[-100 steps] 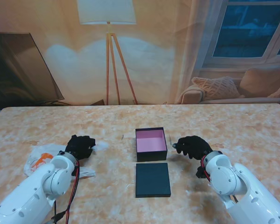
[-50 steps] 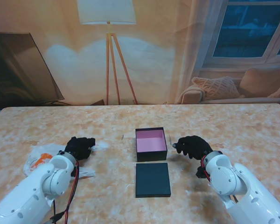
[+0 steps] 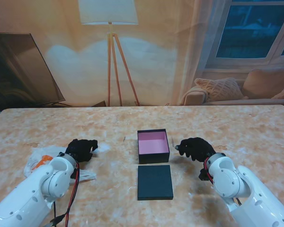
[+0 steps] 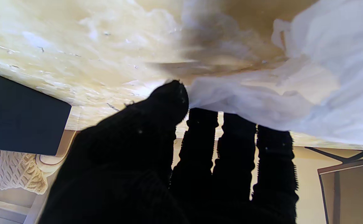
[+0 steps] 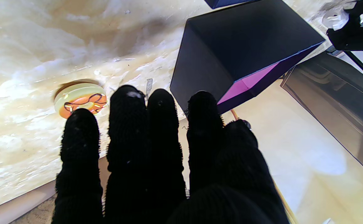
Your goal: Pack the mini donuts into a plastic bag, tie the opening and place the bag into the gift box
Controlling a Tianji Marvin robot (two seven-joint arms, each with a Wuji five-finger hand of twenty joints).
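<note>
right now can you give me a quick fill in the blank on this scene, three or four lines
1. The inside of the open gift box is coloured ____.
2. The black lid lies on the table, ____ to me than the box.
3. The left hand pinches the edge of the white plastic ____.
4. On the table beyond the right hand fingers lies one mini ____.

Missing words: pink; nearer; bag; donut

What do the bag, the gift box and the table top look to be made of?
Bag: thin, translucent white plastic film, crumpled into soft folds. Gift box: probably stiff card, matte black outside with a pink lining and crisp straight walls. Table top: mottled cream and tan marble pattern with a slight sheen; real stone or printed laminate cannot be told.
</note>
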